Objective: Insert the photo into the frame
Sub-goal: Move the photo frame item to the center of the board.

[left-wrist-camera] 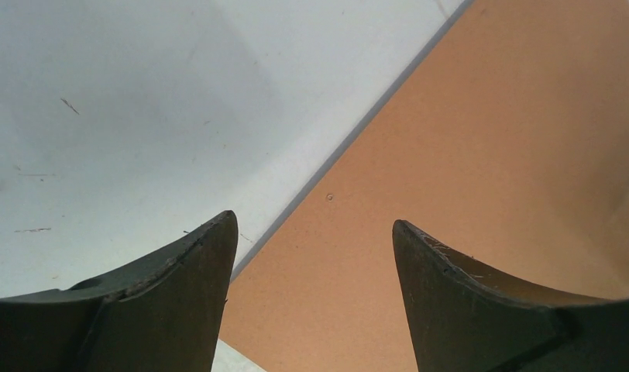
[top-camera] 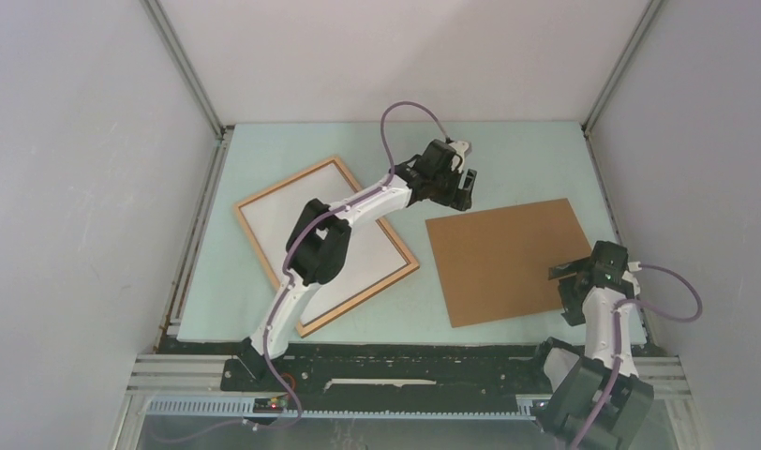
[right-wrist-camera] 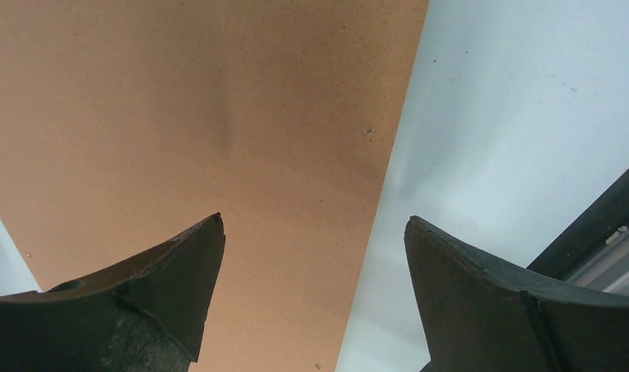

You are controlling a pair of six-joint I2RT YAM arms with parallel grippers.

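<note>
The thin light-wood frame (top-camera: 264, 260) lies flat on the left of the table. A plain white sheet (top-camera: 283, 216), which looks like the photo lying white back up, fills its inside; no picture side shows. The left arm crosses over it. My left gripper (top-camera: 463, 187) is open and empty above the far left corner of the brown backing board (top-camera: 503, 258); in the left wrist view (left-wrist-camera: 313, 218) the board's edge (left-wrist-camera: 489, 155) runs between the fingers. My right gripper (top-camera: 572, 286) is open and empty over the board's right edge, as the right wrist view (right-wrist-camera: 313, 217) also shows.
The pale green table top (top-camera: 508, 159) is enclosed by white walls at the back and sides. The brown board also shows in the right wrist view (right-wrist-camera: 180, 116). A black rail (right-wrist-camera: 598, 232) runs along the table's right edge.
</note>
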